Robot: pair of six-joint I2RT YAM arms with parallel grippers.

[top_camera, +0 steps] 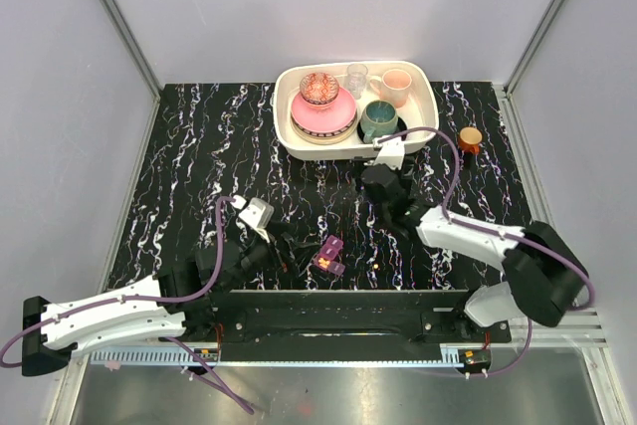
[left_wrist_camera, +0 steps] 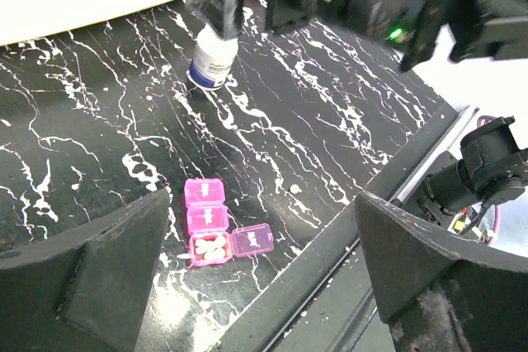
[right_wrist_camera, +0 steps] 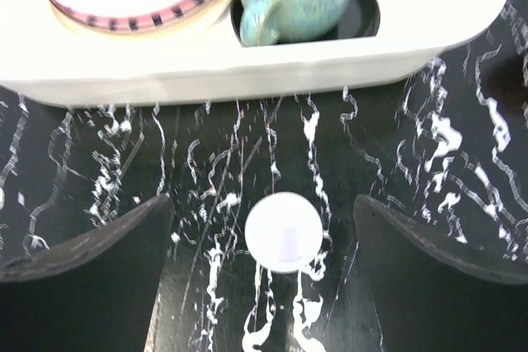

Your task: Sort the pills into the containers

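The magenta pill box lies on the black marbled table near the front rail, also seen from above as the pill box. Its nearest compartment has the lid flipped open and holds a few pale pills; the other two are shut. One loose pill lies to its right. My left gripper hovers open just short of the box, nothing between its fingers. My right gripper is open, straddling an upright white bottle without touching it.
A cream tray with a pink plate, bowl, cups and a teal mug stands at the back. A small brown orange-lidded jar sits right of it. The black front rail runs just beside the pill box.
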